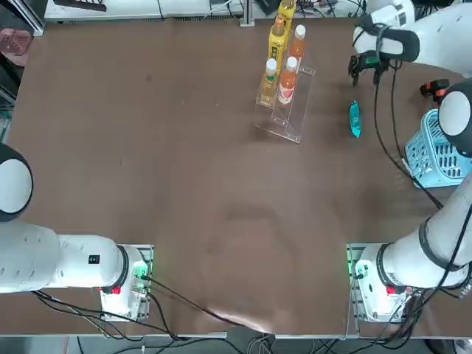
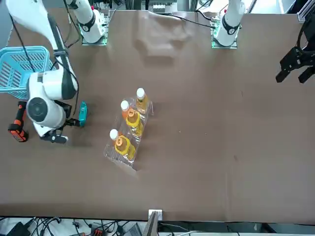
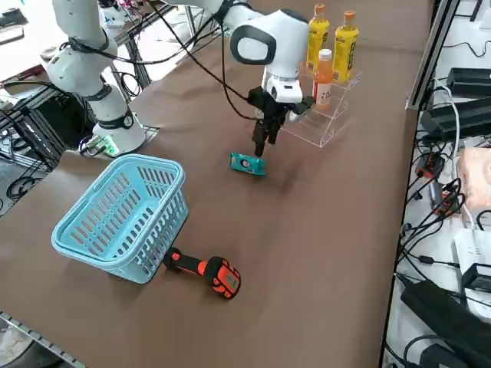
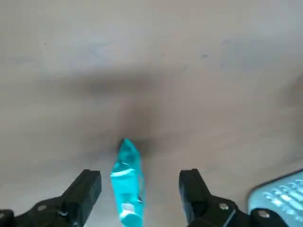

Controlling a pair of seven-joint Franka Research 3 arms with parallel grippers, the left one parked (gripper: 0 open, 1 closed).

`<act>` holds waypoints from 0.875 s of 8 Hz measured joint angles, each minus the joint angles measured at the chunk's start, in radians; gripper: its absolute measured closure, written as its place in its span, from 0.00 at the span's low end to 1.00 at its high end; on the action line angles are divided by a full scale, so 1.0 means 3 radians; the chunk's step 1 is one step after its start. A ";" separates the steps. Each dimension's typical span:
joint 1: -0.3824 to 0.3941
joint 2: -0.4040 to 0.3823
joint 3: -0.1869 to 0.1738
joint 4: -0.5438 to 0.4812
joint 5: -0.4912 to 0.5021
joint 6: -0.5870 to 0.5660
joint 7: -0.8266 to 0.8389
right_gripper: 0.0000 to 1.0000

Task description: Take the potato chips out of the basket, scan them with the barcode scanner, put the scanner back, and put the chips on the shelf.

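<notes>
Right gripper (image 4: 140, 189) above table (image 1: 184, 184), fingers spread apart, empty. Potato chips (image 4: 127, 182) flat on table between basket (image 3: 123, 215) and shelf (image 3: 322, 123); barcode scanner (image 3: 207, 274) beside basket.

Showing teal-blue with pale markings: potato chips (image 3: 247, 163). Showing light blue, lattice-sided: basket (image 3: 123, 215). Showing black with red-orange parts: barcode scanner (image 3: 205, 272). Showing clear: shelf (image 3: 325, 113), carrying yellow and orange bottles (image 3: 331, 34), white caps on three. Showing plain brown: table (image 1: 184, 184).
</notes>
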 joint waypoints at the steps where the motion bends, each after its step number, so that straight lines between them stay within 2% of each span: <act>1: 0.0014 -0.0036 -0.0002 -0.0271 -0.0009 0.0304 0.0100 0.00; 3: 0.0014 -0.0127 -0.0012 -0.0619 -0.0022 0.0577 0.0192 0.00; 7: 0.0014 -0.0185 -0.0017 -0.0862 -0.0022 0.0747 0.0201 0.00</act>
